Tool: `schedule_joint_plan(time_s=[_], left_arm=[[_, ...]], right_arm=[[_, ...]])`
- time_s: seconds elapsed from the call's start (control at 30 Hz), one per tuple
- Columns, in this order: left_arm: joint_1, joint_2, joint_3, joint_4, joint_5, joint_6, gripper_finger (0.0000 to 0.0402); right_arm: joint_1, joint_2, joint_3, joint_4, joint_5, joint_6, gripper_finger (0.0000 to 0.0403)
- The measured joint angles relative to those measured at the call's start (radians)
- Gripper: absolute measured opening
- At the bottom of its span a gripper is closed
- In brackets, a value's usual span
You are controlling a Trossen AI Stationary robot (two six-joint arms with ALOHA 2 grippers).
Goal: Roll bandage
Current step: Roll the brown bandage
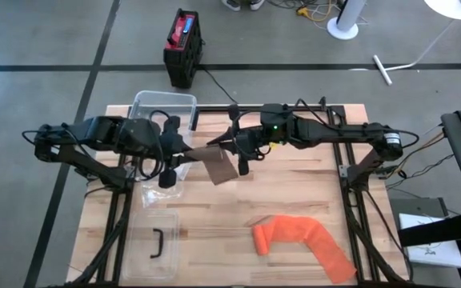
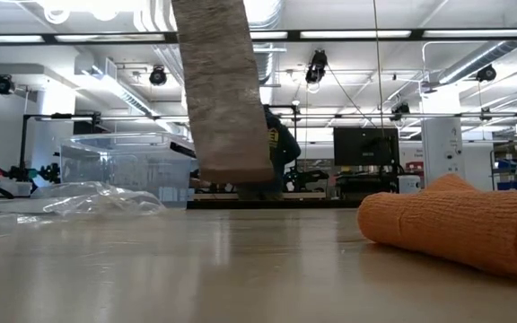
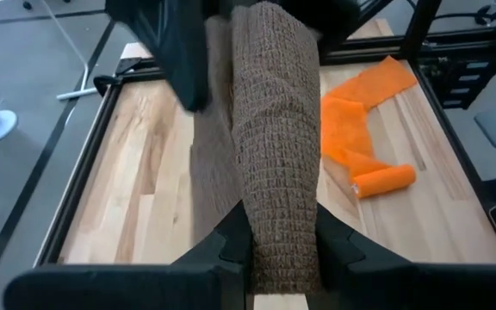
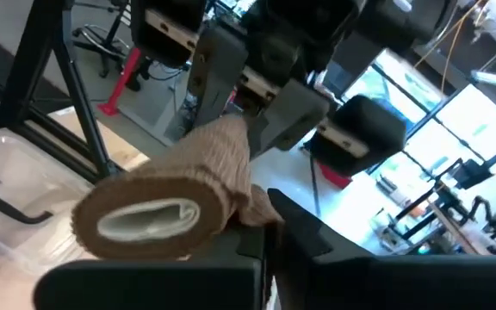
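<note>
The brown bandage (image 1: pixel 217 162) hangs in the air over the middle of the table (image 1: pixel 294 200), stretched between the two arms, its loose tail dropping toward the wood without touching. Its rolled end (image 4: pixel 158 211) lies against the right gripper (image 1: pixel 242 148), whose fingers are closed beside the roll. The left gripper (image 3: pixel 282 250) clamps the strip from the other side, so the band's long axis runs from one gripper to the other. The orange bandage (image 1: pixel 302 240) lies well apart, untouched.

Brown bandage (image 2: pixel 227 99) top cut off in low view; holding hands unseen there.
</note>
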State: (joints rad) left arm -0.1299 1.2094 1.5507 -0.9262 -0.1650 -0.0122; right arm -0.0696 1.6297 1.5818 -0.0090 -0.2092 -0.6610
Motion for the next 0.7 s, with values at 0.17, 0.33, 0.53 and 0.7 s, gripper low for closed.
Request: schedule_joint_plan(time_s=[0.17, 0.33, 0.53, 0.7], left_arm=[[0.001, -0.001, -0.020, 0.010, 0.000, -0.017, 0.0052], [0.001, -0.004, -0.020, 0.005, -0.011, -0.024, 0.0052], [0.001, 0.000, -0.021, -0.009, -0.013, -0.026, 0.0052], [-0.003, 0.015, -0.027, -0.015, 0.018, -0.012, 0.0052]], right_arm=[[0.006, -0.028, -0.002, -0.027, 0.004, -0.038, 0.0001], [0.001, -0.055, -0.003, -0.067, 0.076, -0.064, 0.0000], [-0.031, -0.060, -0.003, -0.072, 0.135, -0.077, 0.0000], [-0.081, -0.060, 0.003, -0.114, 0.217, -0.059, 0.0000]])
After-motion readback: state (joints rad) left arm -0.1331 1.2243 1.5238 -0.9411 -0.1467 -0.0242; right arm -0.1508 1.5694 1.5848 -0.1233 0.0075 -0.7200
